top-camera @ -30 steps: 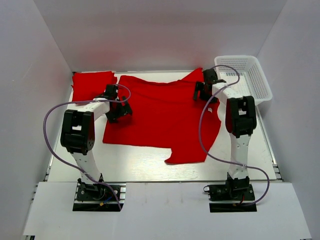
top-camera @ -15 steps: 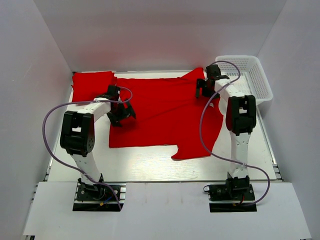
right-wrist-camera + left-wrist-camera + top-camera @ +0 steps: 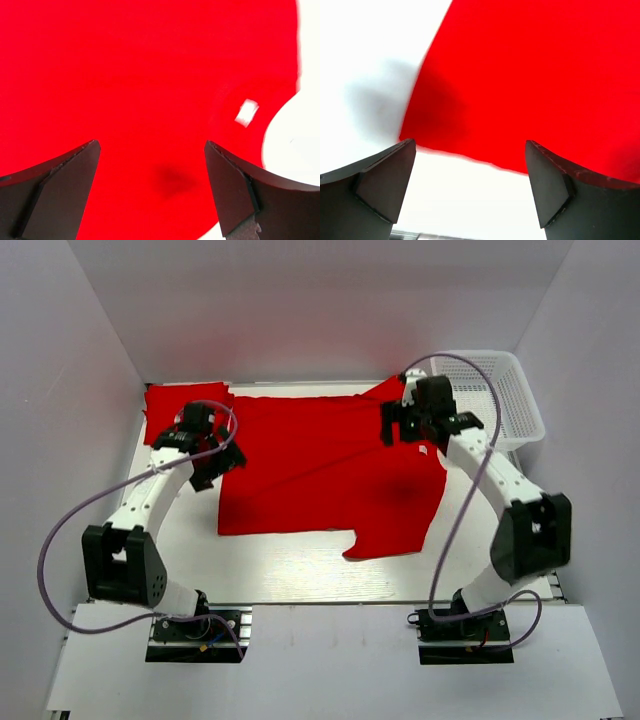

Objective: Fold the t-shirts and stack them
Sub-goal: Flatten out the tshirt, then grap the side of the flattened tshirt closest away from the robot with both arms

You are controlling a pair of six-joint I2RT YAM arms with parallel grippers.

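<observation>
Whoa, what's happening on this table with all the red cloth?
Two robot arms are working on a red t-shirt spread flat on the table. The left arm hovers over its left edge, the right arm near its collar by the white basket, both with jaws wide open, holding nothing. A second red shirt lies at the far left corner, seemingly already folded.

Red t-shirt (image 3: 125,75) filling view, white neck tag (image 3: 246,112) at right, right gripper (image 3: 151,160) spread wide, holding nothing
</observation>
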